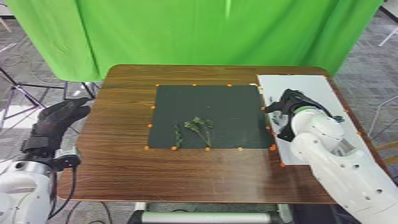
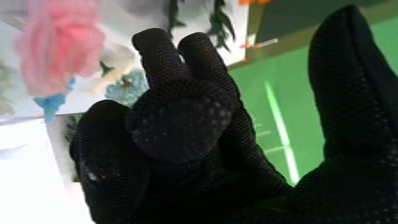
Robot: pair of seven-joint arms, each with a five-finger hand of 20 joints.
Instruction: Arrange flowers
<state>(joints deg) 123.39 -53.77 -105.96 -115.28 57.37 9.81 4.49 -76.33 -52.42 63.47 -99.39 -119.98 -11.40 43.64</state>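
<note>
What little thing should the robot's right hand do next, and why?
Probably close gently on a green sprig: the right hand is over the white board, near it. Green sprigs lie on the dark mat, so another could join them.

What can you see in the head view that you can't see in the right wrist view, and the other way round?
Head view: the robot's black-gloved left hand and green leafy sprigs lying on a dark mat.
Right wrist view: a pink ruffled flower and a blue-grey bloom.
Both: the black-gloved right hand and bright green curtain.
</note>
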